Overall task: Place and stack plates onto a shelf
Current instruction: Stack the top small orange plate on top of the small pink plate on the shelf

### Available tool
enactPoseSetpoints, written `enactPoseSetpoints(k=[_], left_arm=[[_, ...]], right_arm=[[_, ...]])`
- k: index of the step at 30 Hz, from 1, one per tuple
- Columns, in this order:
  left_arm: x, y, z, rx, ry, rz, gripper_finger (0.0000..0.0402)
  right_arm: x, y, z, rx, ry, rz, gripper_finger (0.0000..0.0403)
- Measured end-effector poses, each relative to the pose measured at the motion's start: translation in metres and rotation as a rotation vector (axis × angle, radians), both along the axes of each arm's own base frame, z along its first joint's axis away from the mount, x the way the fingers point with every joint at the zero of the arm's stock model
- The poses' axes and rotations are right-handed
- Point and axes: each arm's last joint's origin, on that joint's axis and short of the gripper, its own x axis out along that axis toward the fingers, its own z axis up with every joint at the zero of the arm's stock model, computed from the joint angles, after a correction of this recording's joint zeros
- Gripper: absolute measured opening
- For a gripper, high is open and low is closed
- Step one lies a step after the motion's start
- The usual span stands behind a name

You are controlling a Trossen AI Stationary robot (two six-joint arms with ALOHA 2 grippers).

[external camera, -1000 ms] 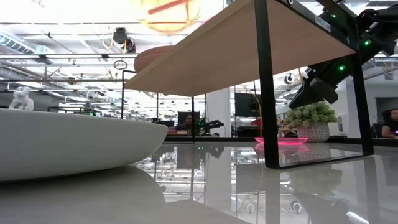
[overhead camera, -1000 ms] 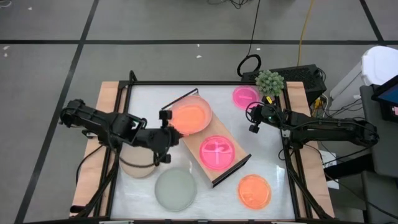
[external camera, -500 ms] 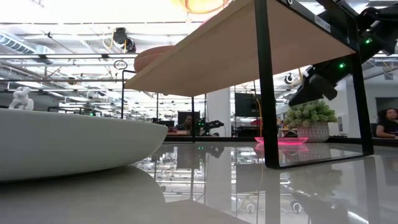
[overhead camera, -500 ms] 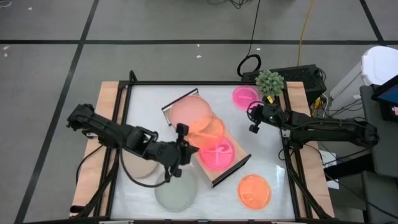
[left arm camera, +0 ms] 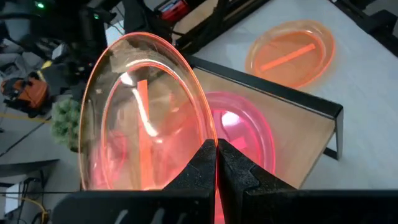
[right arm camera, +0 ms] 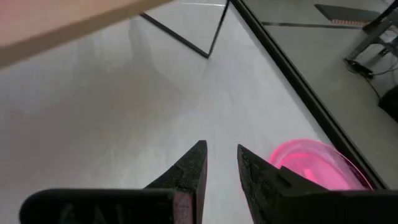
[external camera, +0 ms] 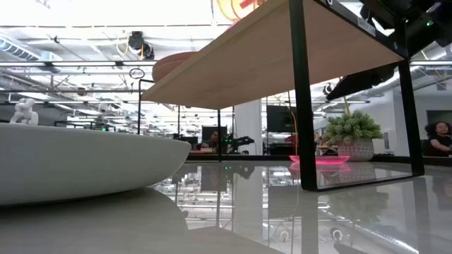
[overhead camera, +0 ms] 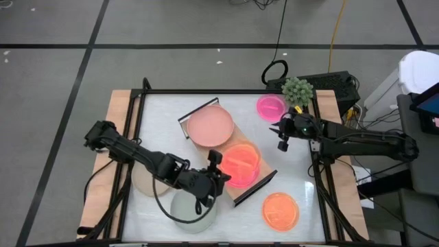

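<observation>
The light-wood shelf (overhead camera: 264, 180) runs diagonally across the table. A dusty-pink plate (overhead camera: 210, 127) lies on its far-left end and a hot-pink divided plate (left arm camera: 249, 127) on its near-right end. My left gripper (overhead camera: 216, 167) is shut on an orange divided plate (overhead camera: 241, 158) above the hot-pink one. On the table rest a second orange plate (overhead camera: 280, 210), a grey-green plate (overhead camera: 194, 211), a beige plate (overhead camera: 143, 184) partly under my left arm, and a hot-pink plate (overhead camera: 270, 106). My right gripper (overhead camera: 282, 135) hovers right of the shelf, narrowly open. My left gripper pinches the orange plate's rim (left arm camera: 215, 142) between its two fingers, on the side of the plate toward the table's left. The fingers come from the left and near side, slanting slightly down. The plate is lifted clear and tilted over the hot-pink plate on the shelf.
A small potted plant (overhead camera: 298, 89) stands at the table's far right corner, behind the hot-pink plate. A black frame rail (overhead camera: 226, 91) borders the table. The shelf's black end frames (external camera: 300, 99) stand on the tabletop. Bare table lies between the shelf and my right gripper.
My left gripper has carried the orange plate along the shelf toward the table's near right, from above the dusty-pink plate to above the hot-pink plate. The dusty-pink plate now shows uncovered. The gripper has stayed shut on the rim.
</observation>
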Motion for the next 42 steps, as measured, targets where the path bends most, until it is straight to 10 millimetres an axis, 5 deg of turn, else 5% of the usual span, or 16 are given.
enactPoseSetpoints(k=[9,42], left_arm=[[0.014,-0.008,-0.024,0.032,0.051,-0.039,0.0003],[0.018,-0.007,-0.04,-0.006,0.126,0.0,0.0031]], right_arm=[[0.003,0.007,0.007,0.002,-0.013,0.049,0.0075],[0.001,0.008,0.005,0.002,0.016,0.052,0.0075]])
